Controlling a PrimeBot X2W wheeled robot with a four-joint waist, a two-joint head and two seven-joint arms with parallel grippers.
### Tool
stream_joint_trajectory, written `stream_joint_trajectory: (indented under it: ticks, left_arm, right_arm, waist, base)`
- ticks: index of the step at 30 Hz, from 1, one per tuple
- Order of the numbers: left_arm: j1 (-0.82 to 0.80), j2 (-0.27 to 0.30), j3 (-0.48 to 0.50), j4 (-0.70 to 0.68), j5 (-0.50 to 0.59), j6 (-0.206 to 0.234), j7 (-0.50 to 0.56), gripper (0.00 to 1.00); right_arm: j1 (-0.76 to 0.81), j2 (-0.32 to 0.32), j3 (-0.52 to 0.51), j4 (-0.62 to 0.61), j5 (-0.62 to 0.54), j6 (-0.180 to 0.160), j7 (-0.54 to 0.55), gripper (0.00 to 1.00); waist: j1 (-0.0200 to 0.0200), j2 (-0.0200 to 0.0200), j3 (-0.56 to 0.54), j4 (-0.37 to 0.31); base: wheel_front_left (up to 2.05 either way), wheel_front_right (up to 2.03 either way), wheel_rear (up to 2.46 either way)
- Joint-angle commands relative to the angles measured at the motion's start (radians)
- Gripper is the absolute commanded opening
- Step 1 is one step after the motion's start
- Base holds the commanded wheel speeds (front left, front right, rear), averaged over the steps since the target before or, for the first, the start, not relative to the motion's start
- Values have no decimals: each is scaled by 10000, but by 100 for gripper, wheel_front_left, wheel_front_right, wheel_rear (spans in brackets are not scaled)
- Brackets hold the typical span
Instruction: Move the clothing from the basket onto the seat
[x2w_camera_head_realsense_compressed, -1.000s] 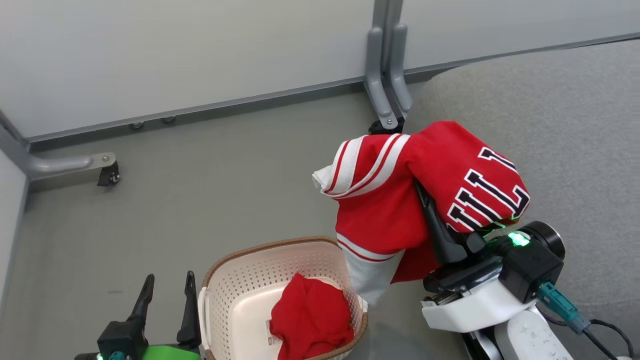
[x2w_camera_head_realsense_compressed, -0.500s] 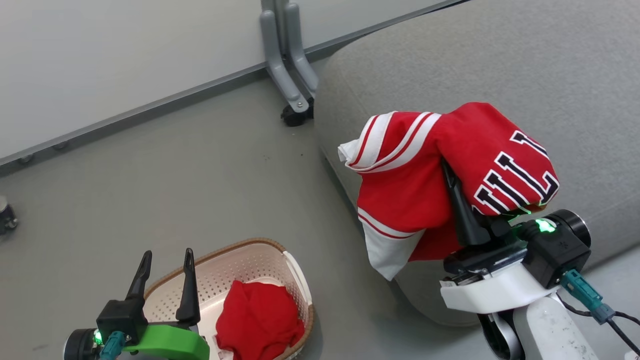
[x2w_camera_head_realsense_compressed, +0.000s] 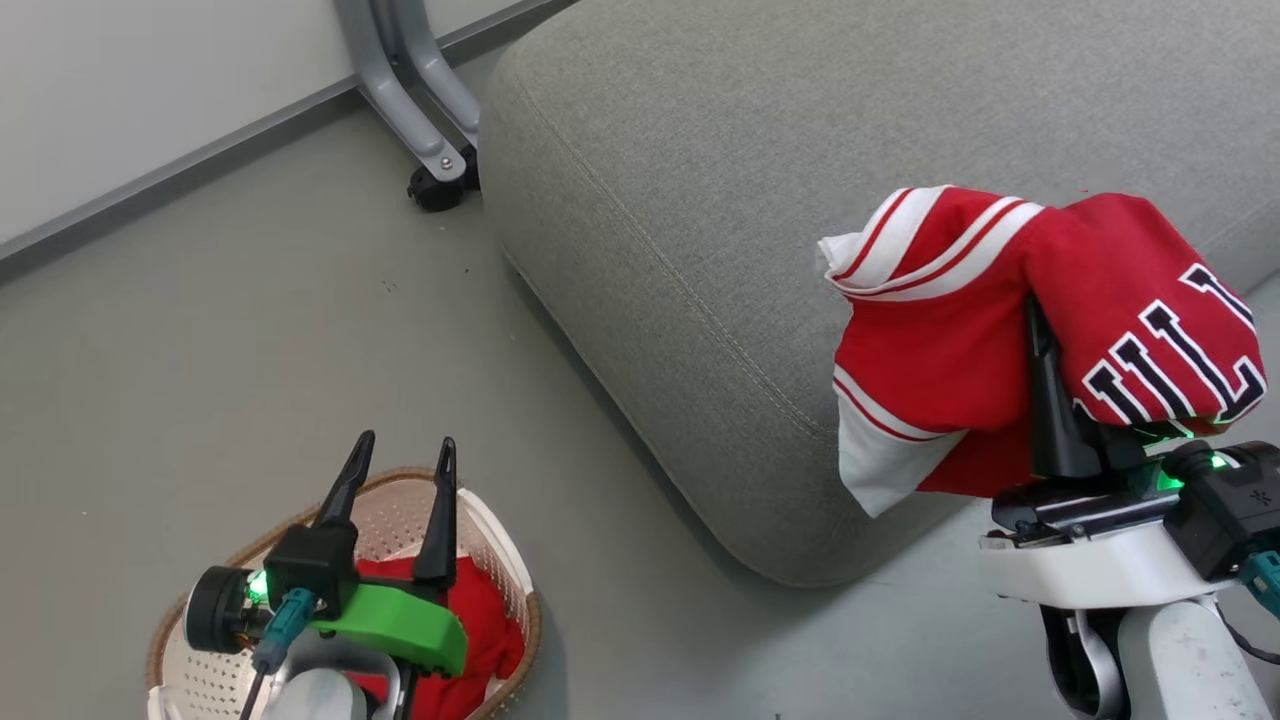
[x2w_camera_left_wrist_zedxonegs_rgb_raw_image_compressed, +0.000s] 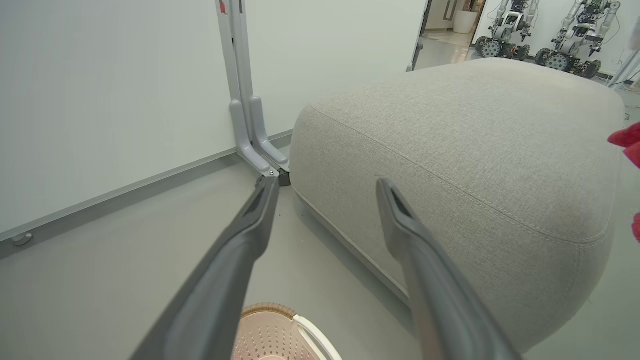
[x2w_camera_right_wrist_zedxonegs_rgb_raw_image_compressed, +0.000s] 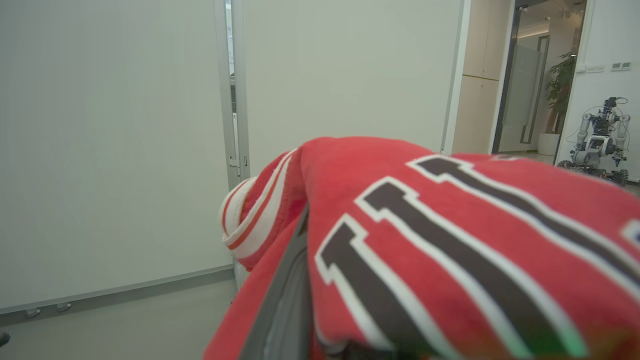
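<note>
The red jersey (x2w_camera_head_realsense_compressed: 960, 340) with white stripe trim and black lettering drapes over my right gripper (x2w_camera_head_realsense_compressed: 1048, 325), which is shut on it; one dark finger (x2w_camera_head_realsense_compressed: 1050, 420) shows under the cloth. It hangs by the near edge of the light-grey seat (x2w_camera_head_realsense_compressed: 700, 200). The right wrist view has the jersey (x2w_camera_right_wrist_zedxonegs_rgb_raw_image_compressed: 425, 240) close up. My left gripper (x2w_camera_head_realsense_compressed: 405, 447) stands open and holds nothing, above the cream basket (x2w_camera_head_realsense_compressed: 533, 625) at the lower left. The plain red shirt (x2w_camera_head_realsense_compressed: 492, 625) lies in the basket. The left gripper (x2w_camera_left_wrist_zedxonegs_rgb_raw_image_compressed: 327, 187) points at the seat (x2w_camera_left_wrist_zedxonegs_rgb_raw_image_compressed: 475, 150), with the basket rim (x2w_camera_left_wrist_zedxonegs_rgb_raw_image_compressed: 270, 307) below.
A grey partition foot with a black caster (x2w_camera_head_realsense_compressed: 432, 180) stands on the floor at the seat's far left corner, against the pale wall. Bare grey floor (x2w_camera_head_realsense_compressed: 250, 330) lies between wall, basket and seat. Other robots (x2w_camera_left_wrist_zedxonegs_rgb_raw_image_compressed: 510, 25) are parked far behind the seat.
The head view has swung right, bringing more of the seat into view. My right gripper carried the jersey from the seat's left end to its near edge. My left gripper now sits over the basket.
</note>
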Motion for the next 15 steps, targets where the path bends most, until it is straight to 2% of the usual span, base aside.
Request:
stream_joint_trajectory:
  ticks: [1,9,15]
  left_arm:
    - [-230,48,-110,114,104,-46,6,100]
    - [-468,48,-443,307,141,-97,6,100]
    - [-381,48,-198,194,222,-105,6,100]
  right_arm:
    - [150,39,-84,-79,-114,-3,-34,0]
    - [294,60,-440,-203,74,-3,-34,0]
    - [55,59,-341,-112,2,-3,-34,0]
  waist:
    - [0,0,235,-218]
    - [0,0,336,-276]
    - [0,0,370,-227]
  base:
    - [0,0,0]
    - [0,0,0]
    - [0,0,0]
